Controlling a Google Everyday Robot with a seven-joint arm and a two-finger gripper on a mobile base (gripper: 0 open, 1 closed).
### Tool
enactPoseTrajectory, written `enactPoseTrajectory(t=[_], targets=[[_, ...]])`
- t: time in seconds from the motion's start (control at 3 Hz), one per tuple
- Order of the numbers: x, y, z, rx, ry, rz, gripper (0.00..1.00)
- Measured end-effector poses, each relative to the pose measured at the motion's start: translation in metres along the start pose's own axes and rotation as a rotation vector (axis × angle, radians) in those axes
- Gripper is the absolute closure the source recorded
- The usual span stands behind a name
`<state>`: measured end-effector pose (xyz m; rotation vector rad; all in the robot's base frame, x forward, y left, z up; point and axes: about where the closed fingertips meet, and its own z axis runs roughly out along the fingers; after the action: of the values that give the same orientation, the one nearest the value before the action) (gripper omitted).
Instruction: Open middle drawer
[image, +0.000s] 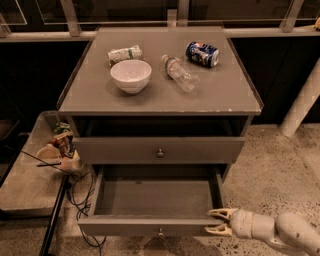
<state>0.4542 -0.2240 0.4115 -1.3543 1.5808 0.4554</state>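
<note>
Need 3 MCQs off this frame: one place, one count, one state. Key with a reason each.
1. Where is the gripper?
A) at the right front corner of the wide grey middle drawer
B) inside that drawer, back left
C) out of view

2. How many loose things lie on the grey cabinet top?
A) two
B) four
C) six

3. The middle drawer is:
A) shut
B) pulled out, inside bare
C) pulled out, full of tools

Key:
1 A: its closed cream fingers sit by the drawer's right front end.
2 B: white round bowl, clear plastic bottle, blue can, green-and-white packet.
3 B: its plain grey floor shows.
</note>
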Motion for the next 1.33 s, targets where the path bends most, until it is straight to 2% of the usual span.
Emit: enactPoseTrajectory(t=[1.33], targets=[[-0.0029,0.0137,-0.0074,0.011,-0.004,0.002,1.00]])
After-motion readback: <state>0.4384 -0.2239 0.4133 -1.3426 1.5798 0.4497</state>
